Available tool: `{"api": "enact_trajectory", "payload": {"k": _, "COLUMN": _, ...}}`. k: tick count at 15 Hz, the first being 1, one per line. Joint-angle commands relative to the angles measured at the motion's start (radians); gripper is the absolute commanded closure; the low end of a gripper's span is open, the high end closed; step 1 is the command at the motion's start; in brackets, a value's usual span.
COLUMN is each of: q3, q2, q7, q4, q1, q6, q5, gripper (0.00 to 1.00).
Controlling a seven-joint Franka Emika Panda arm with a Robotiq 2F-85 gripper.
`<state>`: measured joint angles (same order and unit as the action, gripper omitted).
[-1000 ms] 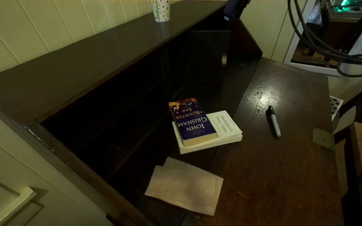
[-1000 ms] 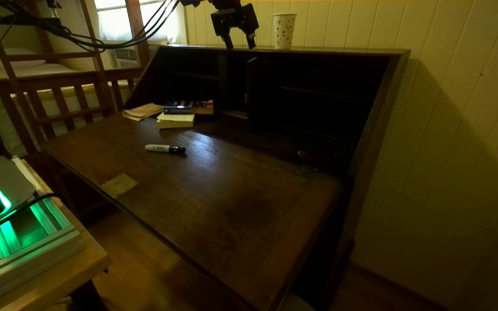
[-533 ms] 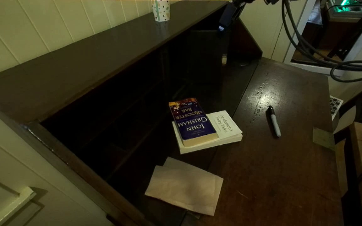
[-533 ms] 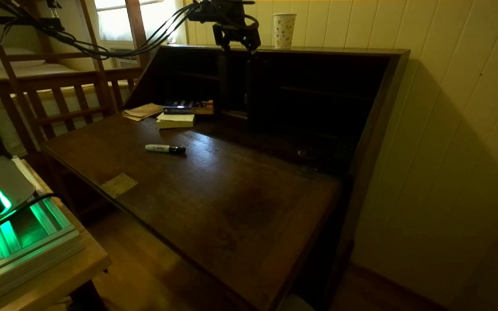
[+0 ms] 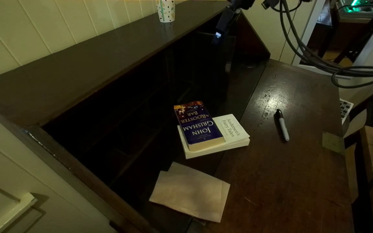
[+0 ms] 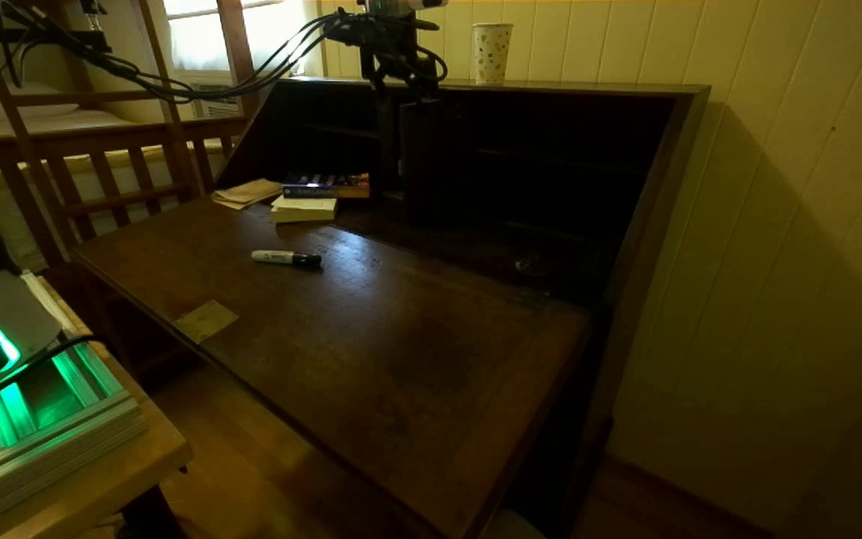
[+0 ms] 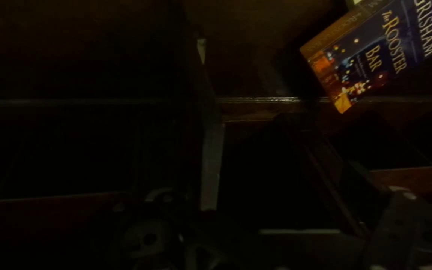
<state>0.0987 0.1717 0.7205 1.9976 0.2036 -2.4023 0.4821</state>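
My gripper (image 6: 404, 91) is open at the top of a small dark cabinet door (image 6: 431, 165) in the desk's cubby section. In an exterior view the gripper (image 5: 218, 38) reaches down over the desk's upper edge, by the door's (image 5: 219, 64) top. In the dark wrist view the door's pale top edge (image 7: 211, 168) lies between the widely parted fingers, near the left one. The fingers show only dimly there, the right one (image 7: 396, 221) more clearly. Contact with the door cannot be told for certain. The gripper holds nothing visible.
A blue book (image 5: 201, 129) lies on a white book (image 5: 233, 129). Beside them are brown paper pieces (image 5: 189, 191). A marker (image 5: 283, 125) lies on the desktop (image 6: 371, 359). A spotted cup (image 6: 491, 52) stands on the top shelf. Cables (image 6: 251, 71) hang from the arm.
My gripper has come down from above the desk's top edge to the door. In the last half second the door's free edge has swung a little. Books, papers, marker and cup have not moved.
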Motion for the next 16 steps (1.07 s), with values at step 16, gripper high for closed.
{"api": "enact_trajectory", "payload": {"k": 16, "q3": -0.145, "q2": 0.141, "q7": 0.008, "q4": -0.153, "q1": -0.023, "q6": -0.009, "q5": 0.074, "gripper": 0.0}}
